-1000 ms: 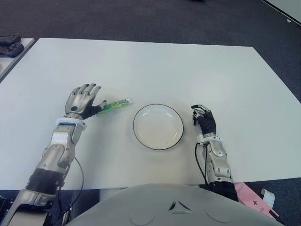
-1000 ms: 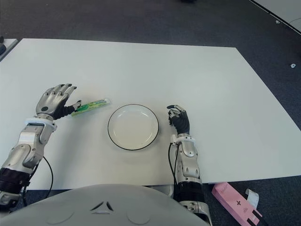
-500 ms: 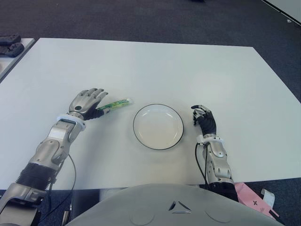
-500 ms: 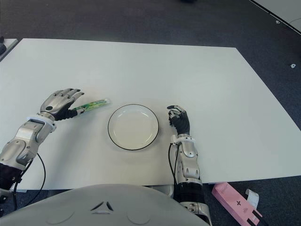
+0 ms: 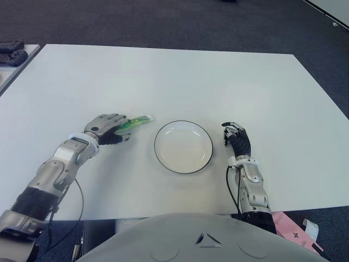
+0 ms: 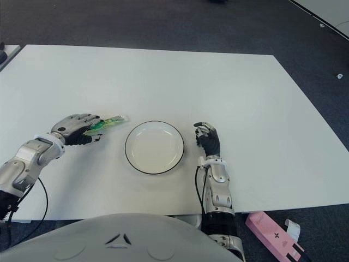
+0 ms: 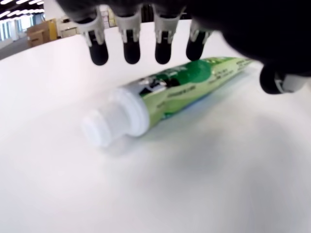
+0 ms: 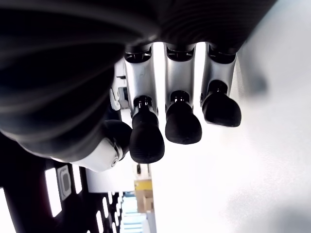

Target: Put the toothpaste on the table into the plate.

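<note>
White table [image 5: 180, 76] on dark carpet floor [image 5: 163, 22]; pink box [image 6: 272, 233], poss. packaging, by table edge.

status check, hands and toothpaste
Left hand open over toothpaste, not gripping. Right hand idle, curled, right of plate. Toothpaste flat on table. Path clear.

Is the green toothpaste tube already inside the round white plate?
No, the green toothpaste tube lies on the white table left of the round white plate, under the left hand's open fingers.
</note>
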